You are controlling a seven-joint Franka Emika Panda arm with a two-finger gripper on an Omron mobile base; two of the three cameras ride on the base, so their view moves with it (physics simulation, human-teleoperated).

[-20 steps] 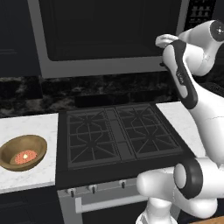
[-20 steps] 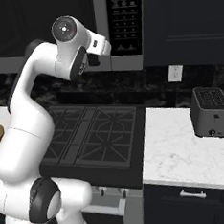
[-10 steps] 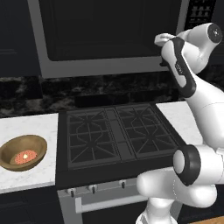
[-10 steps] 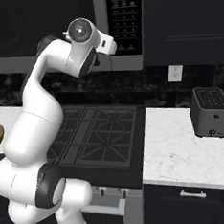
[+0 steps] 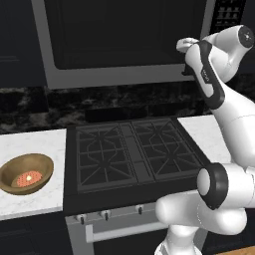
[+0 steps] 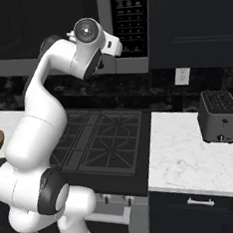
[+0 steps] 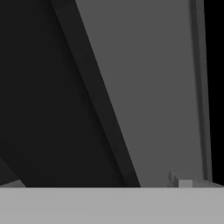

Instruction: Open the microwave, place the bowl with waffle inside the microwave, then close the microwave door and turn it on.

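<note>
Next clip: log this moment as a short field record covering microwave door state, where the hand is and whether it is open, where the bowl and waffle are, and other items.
microwave door: shut, flush with the frame
hand: raised at the door's right edge beside the button panel; open, holding nothing
bowl: on the white counter left of the stove
waffle: inside the bowl
toaster: on the counter right of the stove
task progress: door not yet opened, bowl not yet moved
</note>
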